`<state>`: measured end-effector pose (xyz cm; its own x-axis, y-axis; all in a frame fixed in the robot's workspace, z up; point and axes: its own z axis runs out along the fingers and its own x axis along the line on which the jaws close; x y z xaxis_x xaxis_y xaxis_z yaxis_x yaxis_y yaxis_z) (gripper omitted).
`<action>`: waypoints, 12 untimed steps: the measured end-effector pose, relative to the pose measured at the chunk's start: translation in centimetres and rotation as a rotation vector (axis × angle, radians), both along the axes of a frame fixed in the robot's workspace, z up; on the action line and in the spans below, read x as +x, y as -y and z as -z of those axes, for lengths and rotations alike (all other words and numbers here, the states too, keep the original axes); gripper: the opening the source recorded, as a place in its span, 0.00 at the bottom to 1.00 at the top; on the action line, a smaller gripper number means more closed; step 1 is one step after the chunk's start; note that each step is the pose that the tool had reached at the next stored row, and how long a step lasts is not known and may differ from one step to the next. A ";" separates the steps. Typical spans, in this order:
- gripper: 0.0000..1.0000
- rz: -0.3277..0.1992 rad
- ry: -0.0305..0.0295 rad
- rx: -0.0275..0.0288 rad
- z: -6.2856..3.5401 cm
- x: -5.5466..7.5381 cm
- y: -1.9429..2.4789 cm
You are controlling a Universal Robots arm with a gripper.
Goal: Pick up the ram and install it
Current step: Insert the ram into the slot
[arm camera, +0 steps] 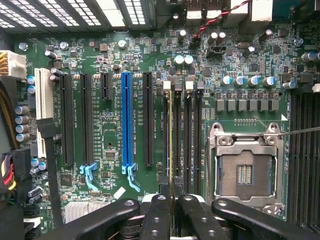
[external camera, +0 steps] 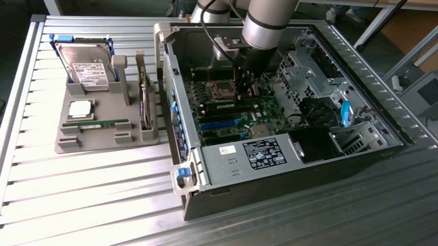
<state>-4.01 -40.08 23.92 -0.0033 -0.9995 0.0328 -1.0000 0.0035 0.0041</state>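
- In the exterior view you see the arm (external camera: 263,25) reaching down from the top centre of the frame into the open computer case (external camera: 287,154), which fills the middle and right of the picture.
- The gripper (external camera: 244,84) hangs over the motherboard (external camera: 233,115), just right of the processor socket (external camera: 222,88) in that frame.
- In the wrist view the gripper (arm camera: 171,200) sits at the bottom centre, its two black fingers (arm camera: 159,215) drawn close together.
- They pinch the ram (arm camera: 171,145), which you see edge-on as a thin yellowish line rising from between the fingertips toward the middle of the frame.
- That stick stands in line with the memory slots (arm camera: 186,140), the narrow black channels between the long dark expansion slot (arm camera: 148,120) and the empty socket (arm camera: 243,170) at the lower right.
- You cannot tell whether the stick's edge touches its slot or sits just above it.
- The blue expansion slot (arm camera: 127,120) stands left of centre in the wrist frame, well apart from the fingers.
- At the left of the exterior view, a grey tray (external camera: 102,138) on the slatted table (external camera: 82,195) holds a second green ram stick (external camera: 96,124), a square silver processor (external camera: 81,107) and a hard drive (external camera: 85,66).
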 end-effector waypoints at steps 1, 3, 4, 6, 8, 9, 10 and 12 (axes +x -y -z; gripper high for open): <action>0.11 0.000 0.0000 -0.0027 0.06 0.0 -0.01; 0.11 0.000 0.0000 -0.0028 0.12 0.0 0.00; 0.11 0.000 -0.0001 -0.0031 0.20 0.0 0.00; 0.11 0.000 -0.0004 -0.0036 0.31 0.0 0.01; 0.11 -0.001 -0.0001 -0.0031 0.35 0.0 0.00; 0.11 -0.001 -0.0001 -0.0031 0.35 0.0 0.00; 0.11 -0.003 0.0000 -0.0030 0.34 0.0 0.00; 0.11 -0.003 0.0004 -0.0024 0.14 0.0 -0.01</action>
